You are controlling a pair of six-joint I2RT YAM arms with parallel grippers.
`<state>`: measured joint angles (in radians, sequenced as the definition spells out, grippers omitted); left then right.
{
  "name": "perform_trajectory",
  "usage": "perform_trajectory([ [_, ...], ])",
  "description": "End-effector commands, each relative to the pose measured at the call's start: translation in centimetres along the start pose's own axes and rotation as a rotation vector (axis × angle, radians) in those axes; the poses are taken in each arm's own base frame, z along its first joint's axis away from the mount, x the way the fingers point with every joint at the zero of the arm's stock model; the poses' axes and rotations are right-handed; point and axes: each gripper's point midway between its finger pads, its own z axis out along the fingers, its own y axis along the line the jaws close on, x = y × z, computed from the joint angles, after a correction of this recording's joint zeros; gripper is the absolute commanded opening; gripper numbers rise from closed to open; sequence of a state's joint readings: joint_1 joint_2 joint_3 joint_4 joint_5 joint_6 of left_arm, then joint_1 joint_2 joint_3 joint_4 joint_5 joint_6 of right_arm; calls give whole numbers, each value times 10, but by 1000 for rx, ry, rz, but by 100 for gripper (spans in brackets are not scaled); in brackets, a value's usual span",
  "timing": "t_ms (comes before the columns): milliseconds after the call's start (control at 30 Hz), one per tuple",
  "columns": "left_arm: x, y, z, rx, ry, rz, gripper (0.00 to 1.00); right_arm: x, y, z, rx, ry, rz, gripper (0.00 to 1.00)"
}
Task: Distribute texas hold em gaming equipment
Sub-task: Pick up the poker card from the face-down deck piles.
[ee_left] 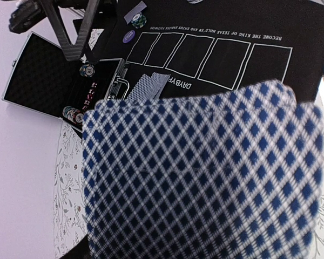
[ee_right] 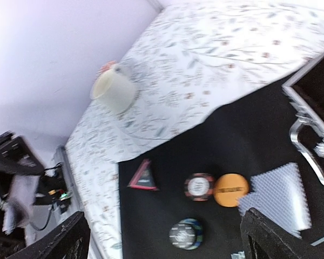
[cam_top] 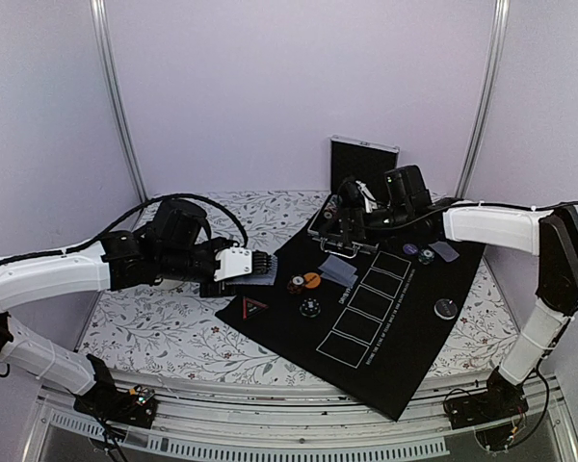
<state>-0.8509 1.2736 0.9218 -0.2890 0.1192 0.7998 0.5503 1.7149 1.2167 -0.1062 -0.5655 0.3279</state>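
Note:
My left gripper [cam_top: 252, 269] is shut on a deck of playing cards [ee_left: 200, 172]; its blue-diamond back fills the left wrist view and hides the fingers. It hovers at the black mat's [cam_top: 385, 327] left edge. My right gripper [ee_right: 173, 243] stands wide open with nothing between its fingers, above the mat next to the open chip case [cam_top: 339, 229]. Below it lie a red-striped chip [ee_right: 198, 186], an orange disc [ee_right: 231, 189], a dark chip [ee_right: 186, 233] and face-down cards [ee_right: 278, 197]. A purple disc [cam_top: 409, 250], another chip [cam_top: 426, 256] and a black disc [cam_top: 447, 308] lie at the mat's right.
A red-edged triangle marker [ee_right: 143, 176] lies at the mat's left corner. A cream cup [ee_right: 114, 89] stands on the floral cloth near the wall. The case's lid [cam_top: 363, 159] stands upright at the back. One more card [cam_top: 445, 251] lies far right.

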Motion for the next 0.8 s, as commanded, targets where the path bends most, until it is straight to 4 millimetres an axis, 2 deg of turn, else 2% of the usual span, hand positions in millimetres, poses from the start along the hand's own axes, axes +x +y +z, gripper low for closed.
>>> perform_trajectory([
  [0,-11,2,-4,-15,-36,16,52,9,106,-2,-344,59,-53,99],
  [67,-11,2,-4,-16,-36,14,52,16,133,1,-400,73,-75,99],
  [133,-12,2,-5,-17,-38,16,52,22,148,3,-425,73,-74,99],
  [367,-13,3,-5,-17,-41,15,52,36,174,17,-461,91,-55,99],
  [500,-13,2,-5,-17,-40,15,52,39,178,29,-446,103,-53,99],
  [633,-12,2,-5,-18,-39,15,52,42,169,41,-385,121,-42,100],
  [767,-12,2,-5,-19,-39,16,52,51,169,47,-391,162,-42,95],
])
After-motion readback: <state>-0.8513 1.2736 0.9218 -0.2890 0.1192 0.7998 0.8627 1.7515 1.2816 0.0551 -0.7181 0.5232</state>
